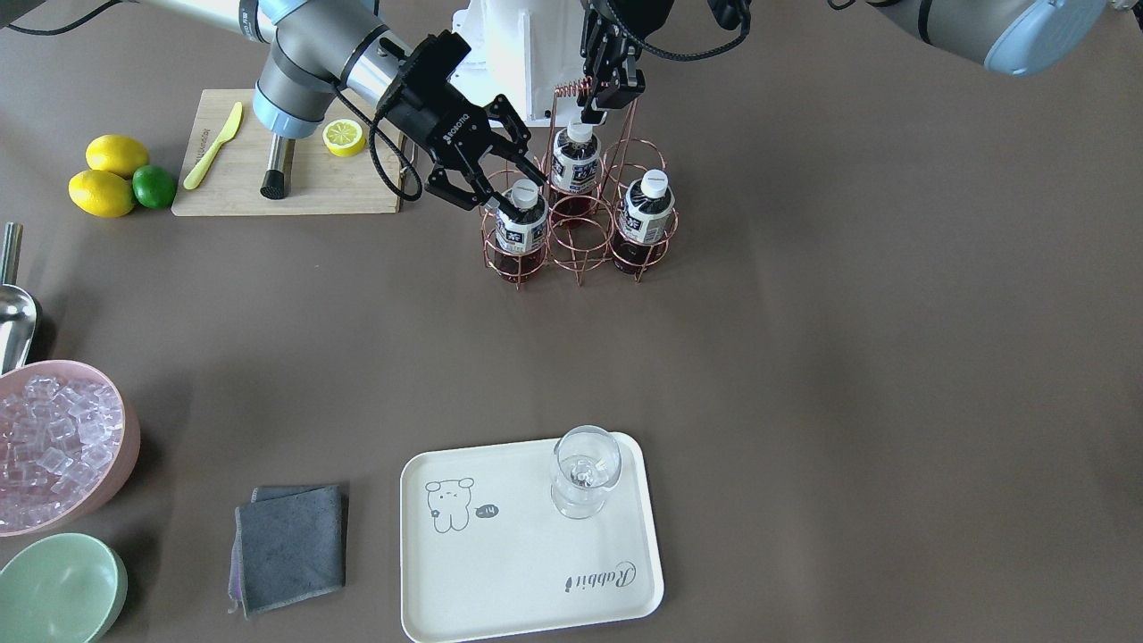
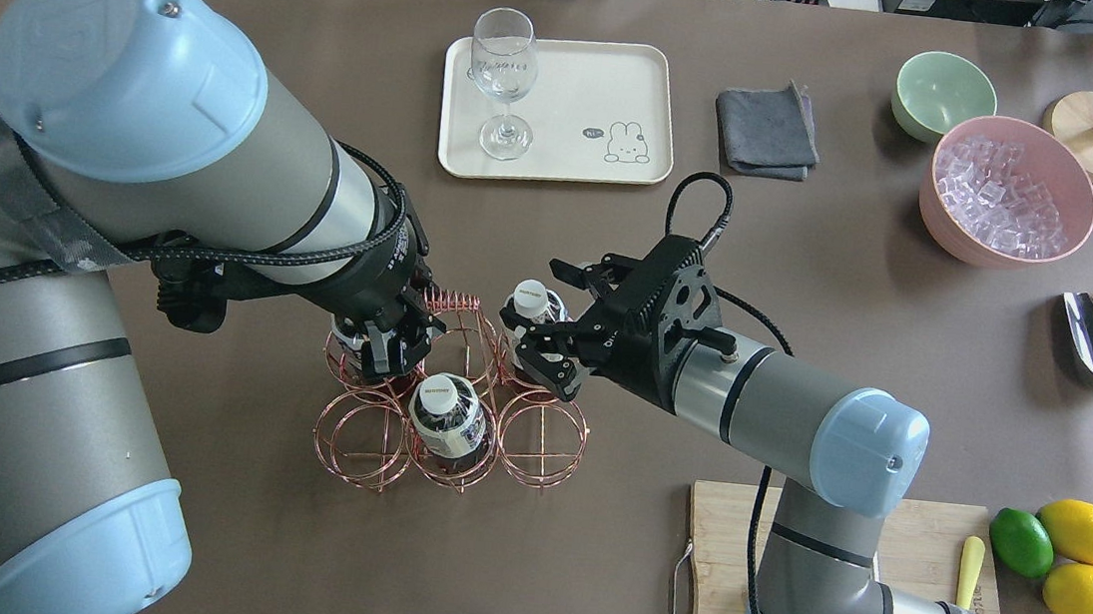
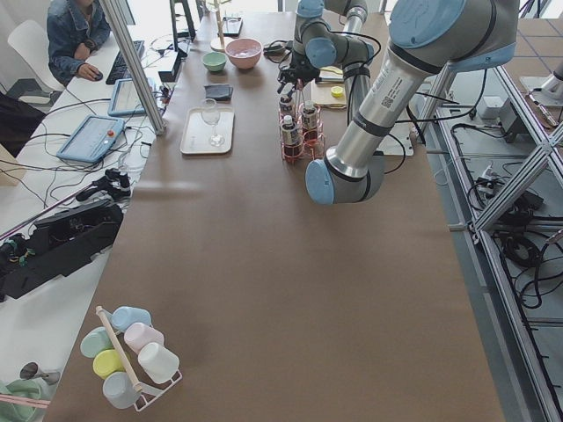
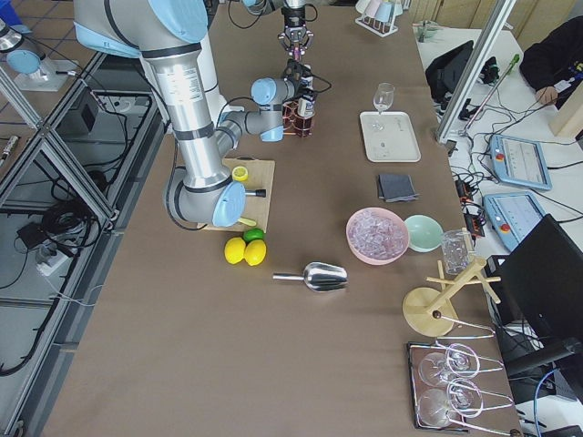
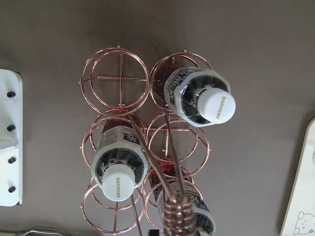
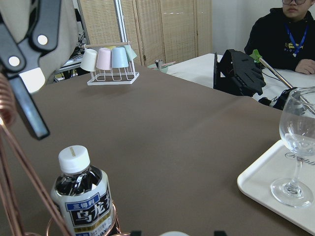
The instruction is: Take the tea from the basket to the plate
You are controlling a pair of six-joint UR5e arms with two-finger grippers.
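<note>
Overhead exterior: tea at 2 o'clock in basket straddled by spread right gripper, handle clenched by left gripper; plate unreached

A tea cap reads SUNTORY; the plate bears "Rabbit" script.
</note>
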